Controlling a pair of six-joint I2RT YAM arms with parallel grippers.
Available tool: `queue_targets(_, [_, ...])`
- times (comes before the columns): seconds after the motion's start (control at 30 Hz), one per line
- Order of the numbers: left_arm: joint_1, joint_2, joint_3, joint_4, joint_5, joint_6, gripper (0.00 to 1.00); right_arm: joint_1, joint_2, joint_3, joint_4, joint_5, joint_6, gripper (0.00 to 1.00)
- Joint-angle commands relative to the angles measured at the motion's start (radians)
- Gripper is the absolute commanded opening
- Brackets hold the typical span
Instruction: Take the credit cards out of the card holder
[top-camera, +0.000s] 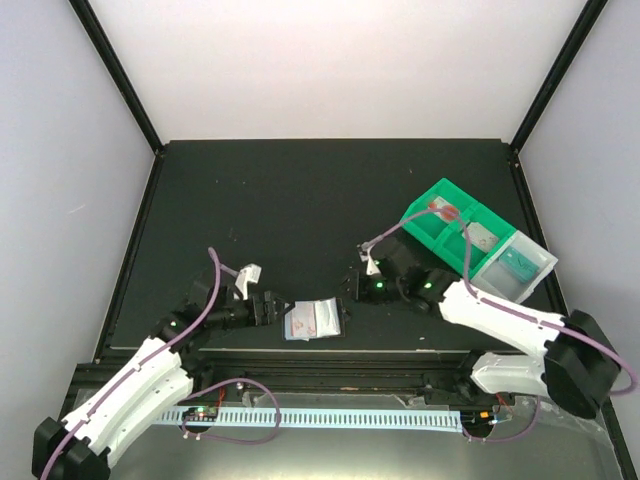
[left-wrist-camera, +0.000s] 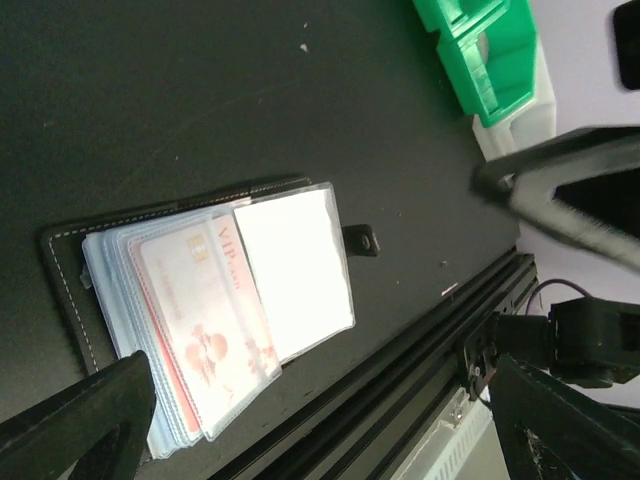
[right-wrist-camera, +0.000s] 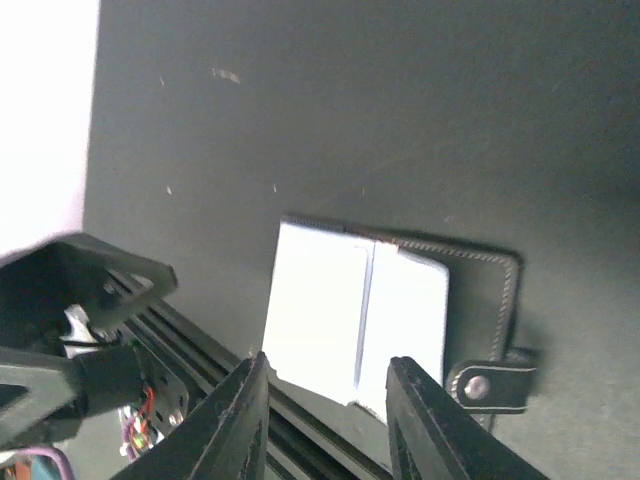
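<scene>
While the wallet (top-camera: 315, 320) is lying open on the table (top-camera: 300, 200) by the near edge, both grippers are hanging close to it. The left gripper (top-camera: 278, 310) is sitting just left of the wallet, with its jaws wide and nothing in them. The right gripper (top-camera: 355, 290) is hovering just right of it, with its jaws partly apart and holding nothing. A white card (left-wrist-camera: 205, 330) with red marks is sitting in a clear pocket of the wallet. Off to the right, a red-marked card (top-camera: 445, 212), a grey card (top-camera: 483, 238) and a teal card (top-camera: 520, 262) are lying in the tray (top-camera: 425, 235).
</scene>
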Motion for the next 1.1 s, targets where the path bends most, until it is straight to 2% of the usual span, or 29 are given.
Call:
queue_targets(0.0, [-0.004, -0.052, 0.061, -0.053, -0.048, 0.016, 0.94, 0.100, 0.097, 0.042, 0.077, 0.051, 0.059, 0.32])
queue_targets(0.2, [-0.004, -0.105, 0.101, -0.115, -0.103, 0.034, 0.94, 0.187, 0.237, 0.079, 0.134, 0.050, 0.078, 0.28])
queue_targets(0.47, [-0.005, -0.109, 0.073, -0.095, -0.081, 0.008, 0.94, 0.203, 0.369, 0.108, 0.173, 0.020, 0.071, 0.26])
queue_targets(0.7, [-0.005, -0.102, 0.047, -0.059, -0.063, -0.015, 0.94, 0.216, 0.455, 0.116, 0.197, 0.002, 0.072, 0.24])
queue_targets(1.07, [-0.005, -0.090, -0.023, 0.016, -0.018, -0.063, 0.94, 0.223, 0.522, 0.078, 0.212, 0.029, 0.068, 0.13])
